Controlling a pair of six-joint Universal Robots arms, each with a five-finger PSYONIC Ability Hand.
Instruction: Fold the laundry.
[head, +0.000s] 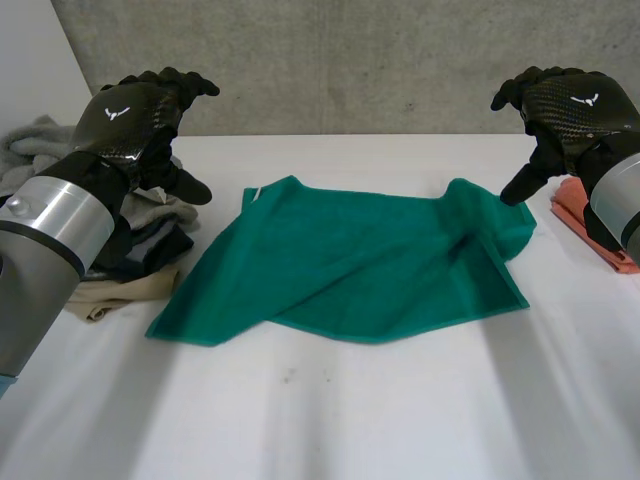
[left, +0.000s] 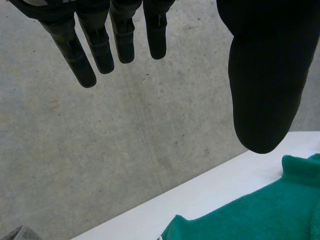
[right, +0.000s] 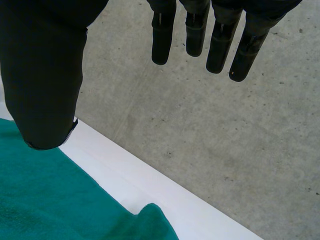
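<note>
A green cloth (head: 360, 262) lies rumpled on the middle of the white table (head: 330, 410), one side folded over itself. My left hand (head: 140, 115) hovers above the table's far left, off the cloth's left corner, fingers straight and holding nothing. My right hand (head: 565, 105) hangs over the far right, its thumb well above the cloth's far right corner without gripping it. In the left wrist view the fingers (left: 100, 45) and thumb stand apart above the green cloth (left: 260, 215). The right wrist view shows straight fingers (right: 215, 40) and the cloth (right: 55, 200) below the thumb.
A heap of grey, dark and beige garments (head: 130, 245) lies at the left under my left arm. An orange folded cloth (head: 590, 230) sits at the right edge. A grey concrete wall (head: 380, 60) stands behind the table.
</note>
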